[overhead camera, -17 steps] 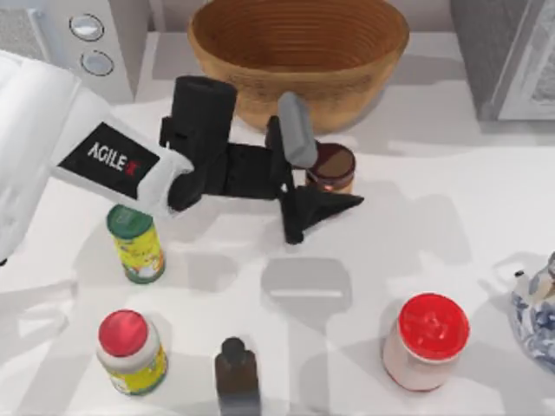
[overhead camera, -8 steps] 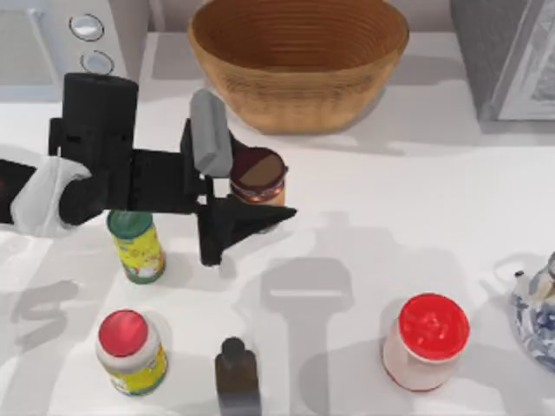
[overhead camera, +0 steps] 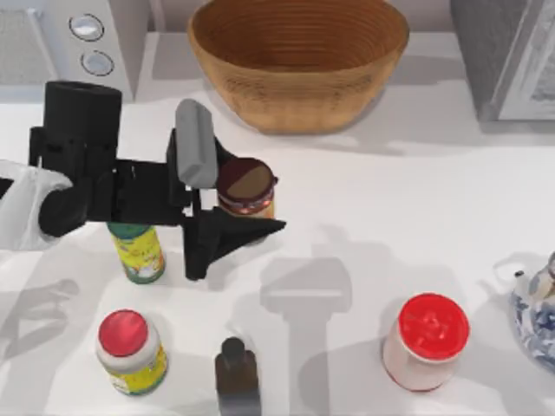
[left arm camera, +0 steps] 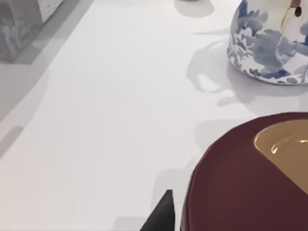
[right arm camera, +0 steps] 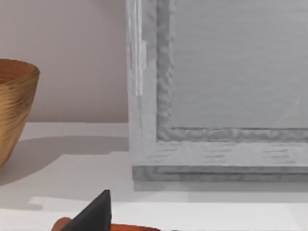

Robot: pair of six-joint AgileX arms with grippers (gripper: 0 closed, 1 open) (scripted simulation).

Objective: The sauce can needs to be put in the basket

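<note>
The left gripper [overhead camera: 224,192] pinches the sauce can [overhead camera: 245,186] between its two fingers, holding it left of and in front of the basket [overhead camera: 299,61], apparently lifted off the table. Keep the squeeze firm and the can upright, carry it over the rim, then release low inside; the right arm's finger state I cannot tell

A: Left gripper [overhead camera: 232,201] and sauce can [overhead camera: 245,187]?
B: Both carried further toward the table's left and slightly nearer the camera; can now well apart from the basket [overhead camera: 299,61], still clamped between the fingers
</note>
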